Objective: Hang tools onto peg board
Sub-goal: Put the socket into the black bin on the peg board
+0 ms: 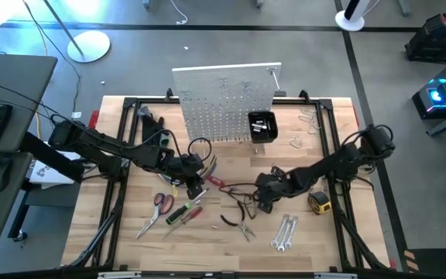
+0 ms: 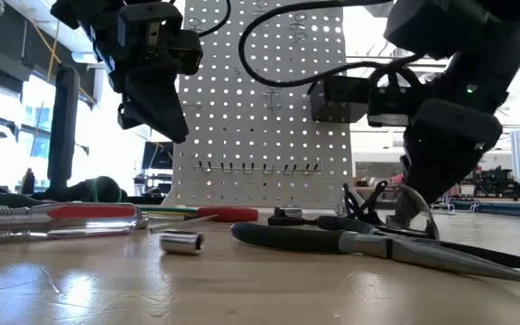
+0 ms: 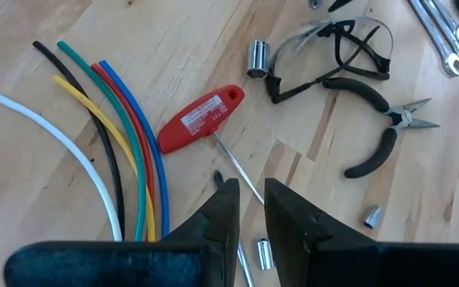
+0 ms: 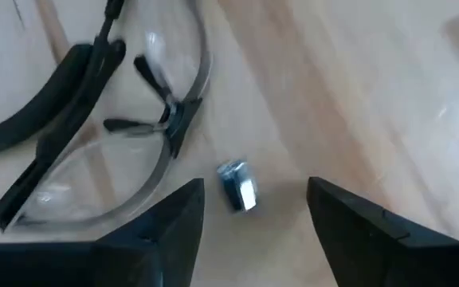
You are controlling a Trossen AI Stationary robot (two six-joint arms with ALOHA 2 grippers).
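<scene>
So the wooden table is the big thing here, with the white peg board standing upright at its far side, a little black bin fixed to the board's lower right corner. Left arm reaches in low over the middle-left, and the left gripper hangs above the thin shaft of the red-handled screwdriver, fingers only a narrow crack apart and nothing pinched between them. Right beside that handle is the fanned bundle of coloured cables. The right gripper is down near the table's middle, fingers spread wide and empty, with a small silver socket bit lying on the wood between them and the clear safety glasses just beside it. The other tools all lie flat on the table: black-handled pliers, red-handled scissors, silver wrenches, yellow tape measure.
</scene>
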